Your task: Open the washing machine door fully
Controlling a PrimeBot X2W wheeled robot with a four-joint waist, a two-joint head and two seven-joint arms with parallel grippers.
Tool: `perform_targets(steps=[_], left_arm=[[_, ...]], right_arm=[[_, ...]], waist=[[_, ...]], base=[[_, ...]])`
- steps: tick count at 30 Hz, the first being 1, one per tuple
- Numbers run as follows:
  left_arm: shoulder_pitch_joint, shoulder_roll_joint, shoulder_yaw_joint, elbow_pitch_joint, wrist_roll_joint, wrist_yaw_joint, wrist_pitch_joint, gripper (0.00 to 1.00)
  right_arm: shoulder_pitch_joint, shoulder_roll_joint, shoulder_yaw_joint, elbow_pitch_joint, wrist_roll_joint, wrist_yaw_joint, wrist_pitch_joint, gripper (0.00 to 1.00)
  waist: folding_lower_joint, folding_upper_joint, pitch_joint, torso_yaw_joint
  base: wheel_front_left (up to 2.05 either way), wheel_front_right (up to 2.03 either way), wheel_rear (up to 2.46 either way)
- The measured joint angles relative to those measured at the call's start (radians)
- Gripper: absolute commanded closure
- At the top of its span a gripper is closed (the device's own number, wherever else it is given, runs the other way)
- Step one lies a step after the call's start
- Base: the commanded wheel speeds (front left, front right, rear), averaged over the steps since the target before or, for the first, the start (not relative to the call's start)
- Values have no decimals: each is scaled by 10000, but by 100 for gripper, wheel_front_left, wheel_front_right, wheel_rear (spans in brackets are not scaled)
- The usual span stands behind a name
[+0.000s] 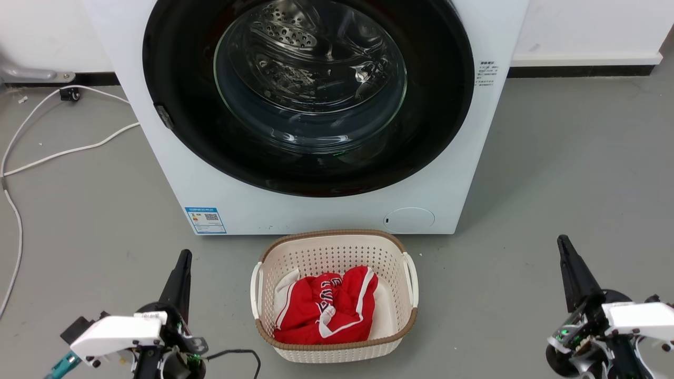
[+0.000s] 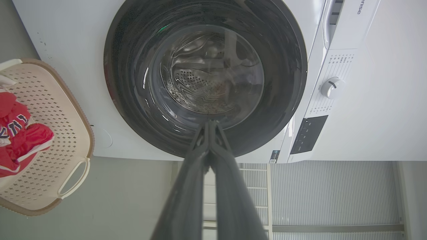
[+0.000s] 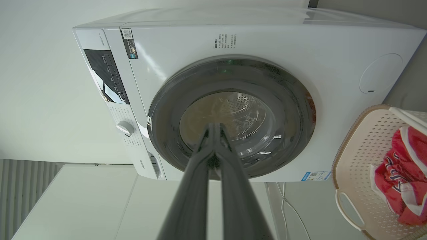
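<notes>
Low before washing machine door (image 1: pixel 310 79) (closed flush): left tool (image 1: pixel 185 259), right tool (image 1: pixel 563 243) pinched together, empty, touching nothing.

You have the washing machine (image 1: pixel 316 216) straight ahead, with the door (image 1: pixel 310 95) set in its front face. The basket (image 1: pixel 331 234) sits on the floor just before the machine, below the door, with a garment (image 1: pixel 321 308) in it. A cable (image 1: pixel 68 150) lies on the floor left of the machine. Your left gripper (image 1: pixel 184 259) is before the machine's left corner. Your right gripper (image 1: pixel 563 245) is before the machine and off to its right.
</notes>
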Motion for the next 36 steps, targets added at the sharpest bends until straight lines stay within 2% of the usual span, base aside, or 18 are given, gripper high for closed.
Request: perform_targets(steps=[1,13,19,25,26,28,29,30,36], left_arm=[[20,-13,0,52,0,2,-4,0],[226,-75,-322,-148,21,12,-435,0],[218,-63,-485,-550,556,12,-754,0],[206,-65,-462,-980,1509,12,-953,0],[200,-65,-464,-1131,1971,12,-1034,0],[198,-67,-462,-1202,2192,12,-1070,0],[197,-69,-445,-1327,2648,12,-1135,0],[197,-69,-445,-1327,2648,12,-1135,0],[195,-79,-288,-1670,3628,12,-1379,0]], right_arm=[[27,4,4,36,2,0,-2,0],[276,77,215,-232,23,-2,-454,0],[388,104,295,-454,-433,-2,-711,0],[388,123,301,-757,-1473,-2,-890,0],[389,128,299,-869,-2021,-2,-959,0],[389,134,305,-940,-2318,-2,-988,0],[389,142,328,-1120,-3012,-2,-1064,0],[389,142,328,-1120,-3012,-2,-1064,0],[432,169,510,-1534,-4725,-2,-1258,0]], waist=[[0,0,-1,0],[0,0,9,12],[0,0,9,12],[0,0,13,9],[0,0,14,8],[0,0,14,7],[0,0,13,4],[0,0,13,4],[0,0,2,-8]], base=[[0,0,0],[0,0,0],[0,0,0],[0,0,0],[0,0,0],[0,0,0],[0,0,0],[0,0,0],[0,0,0]])
